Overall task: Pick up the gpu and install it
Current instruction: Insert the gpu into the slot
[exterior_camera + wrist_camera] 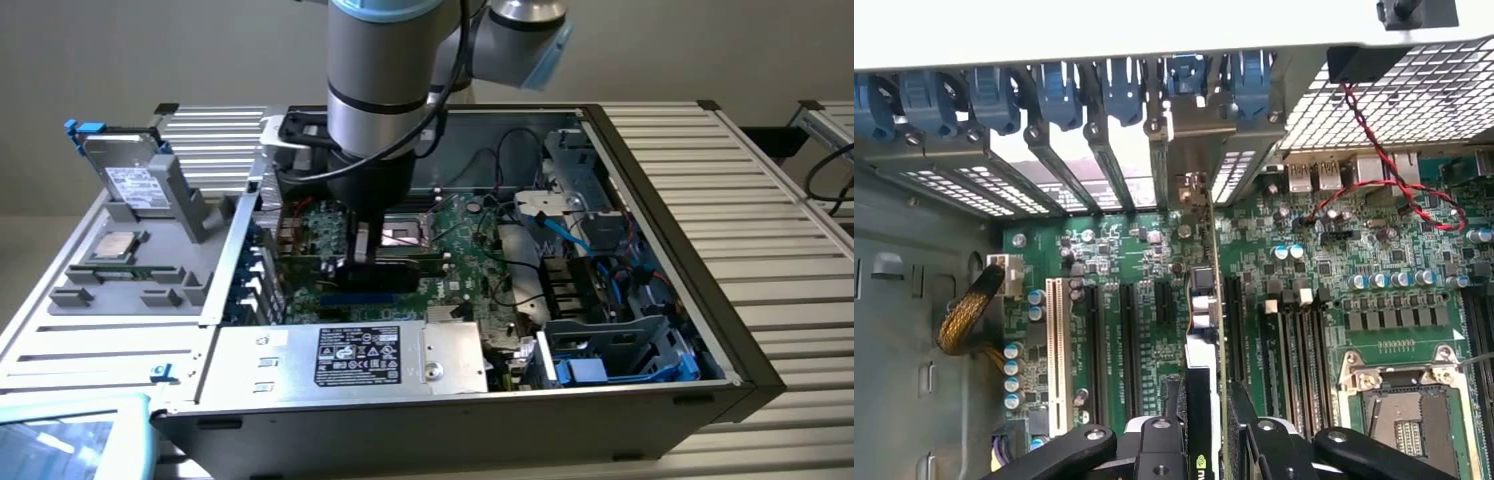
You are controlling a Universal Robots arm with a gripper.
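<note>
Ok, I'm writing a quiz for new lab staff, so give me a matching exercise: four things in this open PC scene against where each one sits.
Things:
1. small black gpu card with silver bracket
2. twisted red-and-black wire
3. yellow braided cable
4. silver white-labelled drive

Places:
A. standing on the grey rack at the exterior view's left
B. held edge-on in the end effector
C. looped beside the grey case wall
D. draped across the large green motherboard

Pairs: 1-B, 2-D, 3-C, 4-A

Legible text: "DELL" on the motherboard; black label (356, 356) on silver box (254, 368) unreadable.
</note>
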